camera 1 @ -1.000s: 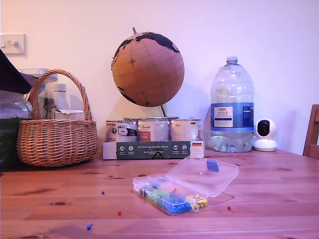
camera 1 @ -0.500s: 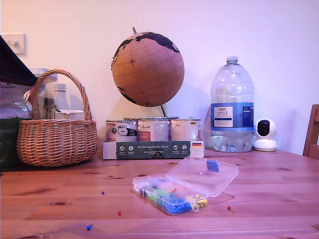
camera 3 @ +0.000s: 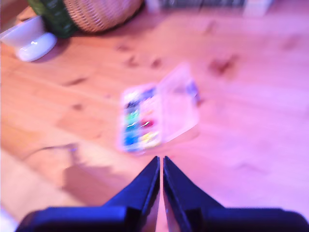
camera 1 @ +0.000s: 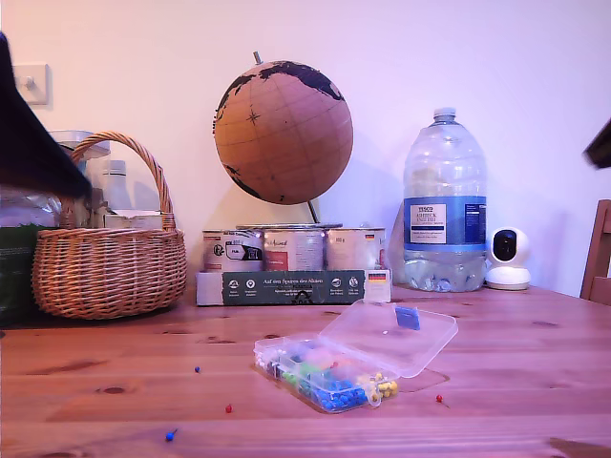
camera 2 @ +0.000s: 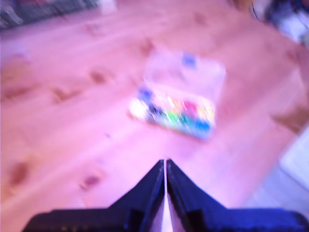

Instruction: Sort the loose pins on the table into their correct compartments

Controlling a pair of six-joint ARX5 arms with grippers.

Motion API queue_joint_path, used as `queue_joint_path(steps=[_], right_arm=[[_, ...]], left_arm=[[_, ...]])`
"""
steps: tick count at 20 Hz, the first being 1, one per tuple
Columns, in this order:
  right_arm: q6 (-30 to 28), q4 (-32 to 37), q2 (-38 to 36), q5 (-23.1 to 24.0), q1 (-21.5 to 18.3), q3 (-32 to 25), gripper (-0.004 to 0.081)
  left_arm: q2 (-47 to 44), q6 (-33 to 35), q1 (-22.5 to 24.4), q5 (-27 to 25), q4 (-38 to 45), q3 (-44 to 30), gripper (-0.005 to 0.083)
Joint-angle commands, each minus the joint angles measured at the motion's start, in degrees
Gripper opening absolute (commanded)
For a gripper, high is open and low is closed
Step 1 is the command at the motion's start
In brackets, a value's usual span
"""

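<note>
The clear box of compartments (camera 1: 320, 374) lies open on the table (camera 1: 535, 334), its lid (camera 1: 393, 339) folded back with a blue sticker. Loose pins lie around it: a blue pin (camera 1: 197, 368), a red pin (camera 1: 228, 407) and a second blue pin (camera 1: 170, 435) toward the exterior view's left, and another red pin (camera 1: 439, 398) toward its right. My first gripper (camera 2: 164, 162) is shut and empty, high above the box (camera 2: 176, 108). My second gripper (camera 3: 160, 158) is also shut and empty above the box (camera 3: 154, 113). Both wrist views are blurred.
A dark arm (camera 1: 33, 134) hangs at the exterior view's left over a wicker basket (camera 1: 110, 267). Another dark arm part (camera 1: 601, 145) shows at its right edge. A globe (camera 1: 283, 132), tins (camera 1: 291, 250), a water bottle (camera 1: 444, 205) and a small white camera (camera 1: 508, 258) line the back.
The dark arm at the exterior view's left has swung further into the picture. A second dark arm part has appeared at the right edge. The pins and box have not moved.
</note>
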Motion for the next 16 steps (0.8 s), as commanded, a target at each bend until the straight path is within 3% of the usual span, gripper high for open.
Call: queue_joint_path(steps=[1, 6, 11, 13, 16], right_arm=[[0.87, 0.61, 2.05, -0.5, 0.28, -0.61, -0.0012], [1.31, -3.32, 15.41, -0.37, 0.28, 3.21, -0.0012], [1.97, -14.91, 30.45, 0.09, 0.68, 15.67, -0.0012], [2.21, -17.29, 34.58, -4.59, 0.98, 18.56, -0.0012], [3.93, -14.38, 36.81, -8.28, 1.62, 19.06, -0.0012]], left_arm=[[2.23, 1.46, -0.26, 3.1, -0.28, 0.74, -0.0024], [7.15, 1.49, -0.26, 6.27, -0.31, 0.79, -0.0024], [7.28, 1.49, -0.26, 6.27, 0.24, 0.79, -0.0024], [7.28, 1.49, -0.26, 6.27, 0.48, 0.79, -0.0024], [7.26, 1.46, -0.26, 6.27, 0.68, 0.79, -0.0024]])
